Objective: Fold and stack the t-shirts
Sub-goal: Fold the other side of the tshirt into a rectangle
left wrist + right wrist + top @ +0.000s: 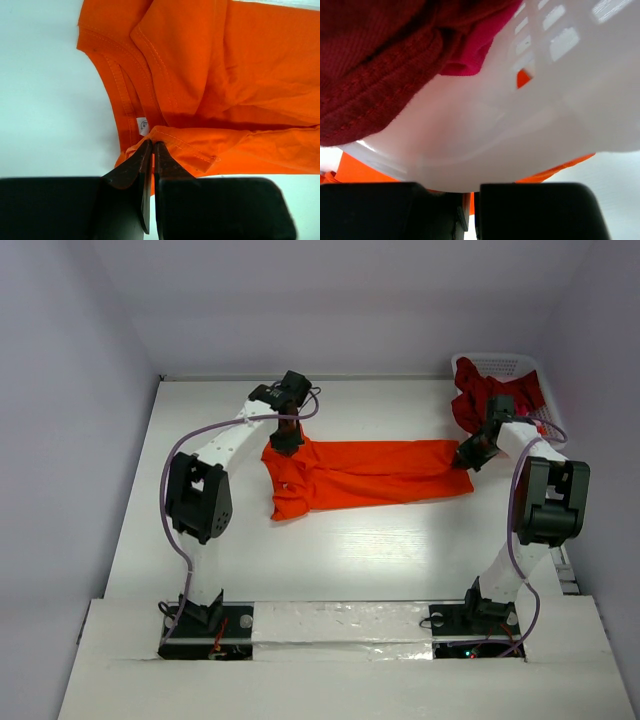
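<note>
Left gripper [151,145] and right gripper [471,453], each clamped on the orange t-shirt [370,475], should move together, holding the cloth taut.

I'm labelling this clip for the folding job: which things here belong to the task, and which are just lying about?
Belongs to the job:
- orange t-shirt, pinched at opposite ends by the left gripper and right gripper
- dark red t-shirt, hanging out of the white basket

Just lying about:
- white basket itself
- table
</note>
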Robot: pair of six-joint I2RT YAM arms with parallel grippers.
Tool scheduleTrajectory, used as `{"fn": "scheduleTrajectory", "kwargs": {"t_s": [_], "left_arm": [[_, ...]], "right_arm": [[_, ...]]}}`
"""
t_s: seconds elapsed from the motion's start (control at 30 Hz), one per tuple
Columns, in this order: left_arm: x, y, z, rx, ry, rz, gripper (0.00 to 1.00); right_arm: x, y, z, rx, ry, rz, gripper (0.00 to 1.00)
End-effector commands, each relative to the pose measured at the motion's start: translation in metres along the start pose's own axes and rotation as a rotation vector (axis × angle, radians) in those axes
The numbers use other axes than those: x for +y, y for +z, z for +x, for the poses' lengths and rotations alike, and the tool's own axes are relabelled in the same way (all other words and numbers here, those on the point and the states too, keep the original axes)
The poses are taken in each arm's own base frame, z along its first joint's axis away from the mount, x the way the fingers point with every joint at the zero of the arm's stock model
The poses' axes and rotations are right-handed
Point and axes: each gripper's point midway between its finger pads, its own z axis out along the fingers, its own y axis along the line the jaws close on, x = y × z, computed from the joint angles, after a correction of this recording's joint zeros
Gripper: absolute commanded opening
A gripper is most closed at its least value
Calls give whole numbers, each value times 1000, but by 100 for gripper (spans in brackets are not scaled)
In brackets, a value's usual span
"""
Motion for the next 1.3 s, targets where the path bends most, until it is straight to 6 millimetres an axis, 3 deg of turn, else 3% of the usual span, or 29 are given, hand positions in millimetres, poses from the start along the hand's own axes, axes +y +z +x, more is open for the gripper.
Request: {"fn": "scheduleTrajectory", "kwargs": {"t_s": [0.0,0.2,0.4,0.67,1.07,1.27], "left_arm": [[0,-12,-18,-48,-2,16,0],[5,-18,-21,-57,-11,12,0],[10,-10,-20,-41,-11,-1,0],[13,-6,-22,-38,-16,-7,0],[9,0,-22,-30,-17,-1,0],[9,2,-23,-29,-18,-7,0]], "right_arm": [[-14,10,-13,-34,59,46,0],[-21,1,-24,-78,99,66,0],[-25,-6,-32,-114,141,87,0],[-30,0,-31,-98,145,99,0],[-11,10,-28,-23,35,8,0],[-18,15,-24,-17,-2,23,0]]}}
